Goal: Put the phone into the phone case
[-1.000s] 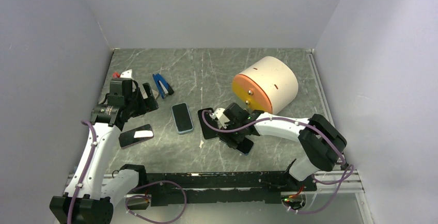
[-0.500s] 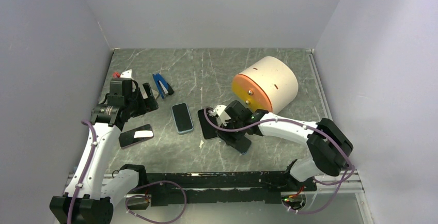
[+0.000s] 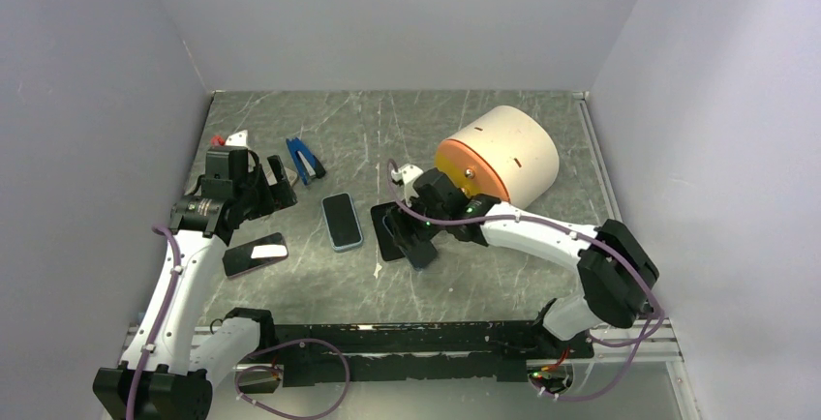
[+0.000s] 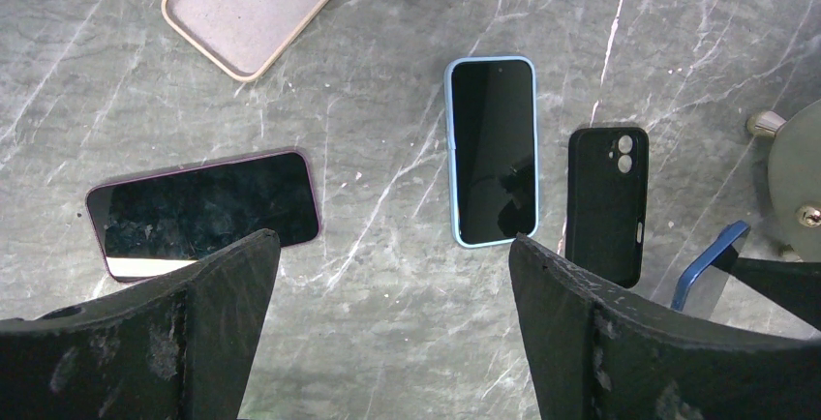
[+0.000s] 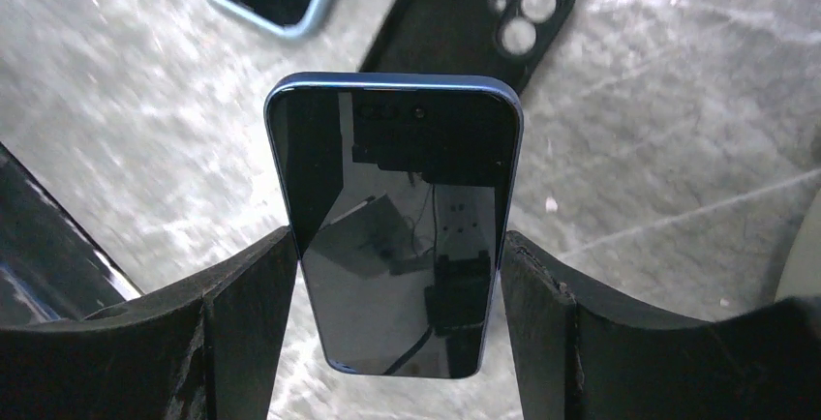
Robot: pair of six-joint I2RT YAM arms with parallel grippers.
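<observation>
Grey marbled bench between pale walls: the phone arrives at its case.

My right jaws are clamped on the long edges of the blue-rimmed phone, its screen facing the wrist camera. Over the last second I have swung it a short way up and left to hang lifted and tilted, close against the right side of the empty black case. I judge the carry done, with alignment and pressing-in still ahead. My left jaws stand wide apart, holding nothing, at the left.
</observation>
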